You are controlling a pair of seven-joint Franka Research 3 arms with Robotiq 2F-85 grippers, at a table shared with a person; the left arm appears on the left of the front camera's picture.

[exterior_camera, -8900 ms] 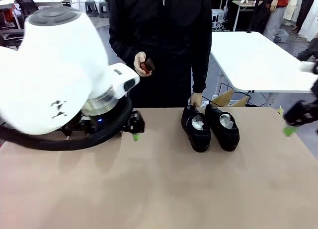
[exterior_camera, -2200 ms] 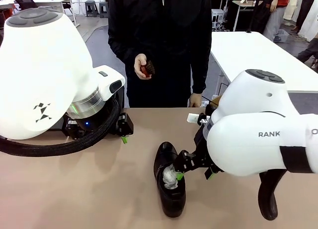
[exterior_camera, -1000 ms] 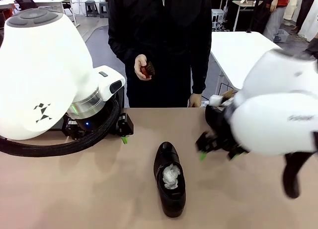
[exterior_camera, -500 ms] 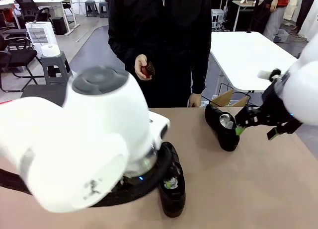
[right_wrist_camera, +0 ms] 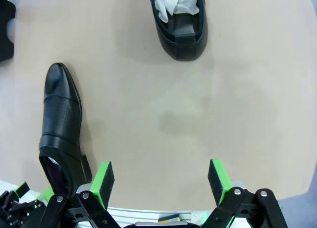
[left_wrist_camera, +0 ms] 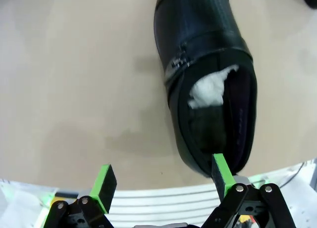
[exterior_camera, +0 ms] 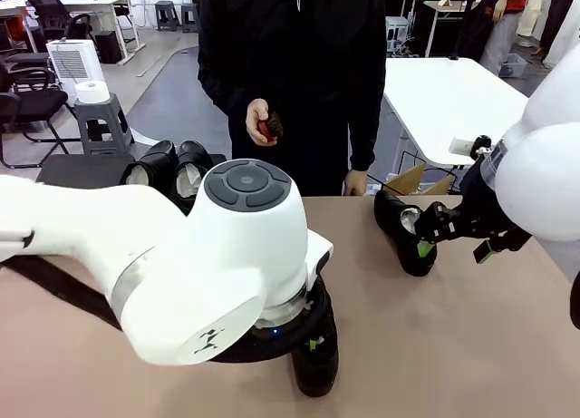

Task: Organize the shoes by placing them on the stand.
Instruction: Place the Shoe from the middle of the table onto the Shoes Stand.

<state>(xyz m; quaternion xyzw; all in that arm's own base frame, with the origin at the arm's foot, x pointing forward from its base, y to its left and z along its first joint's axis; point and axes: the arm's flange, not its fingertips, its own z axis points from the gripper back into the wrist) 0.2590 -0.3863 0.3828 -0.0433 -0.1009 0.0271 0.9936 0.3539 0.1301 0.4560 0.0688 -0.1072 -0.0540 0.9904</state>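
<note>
Two shoes (exterior_camera: 408, 232) lie on the table (exterior_camera: 507, 345), right of the stand (exterior_camera: 77, 170) holding another pair (exterior_camera: 195, 160). Spread left gripper (left_wrist_camera: 161, 173) sets one pad (left_wrist_camera: 220, 171) at the nearer shoe (left_wrist_camera: 208, 74)'s heel, likely to pinch it; right gripper (right_wrist_camera: 161, 176), spread, hovers farther right.

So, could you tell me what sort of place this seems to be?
Probably a robotics lab or open workshop: white robot arms stand at a tan table, with white worktables and office chairs behind the person.
</note>
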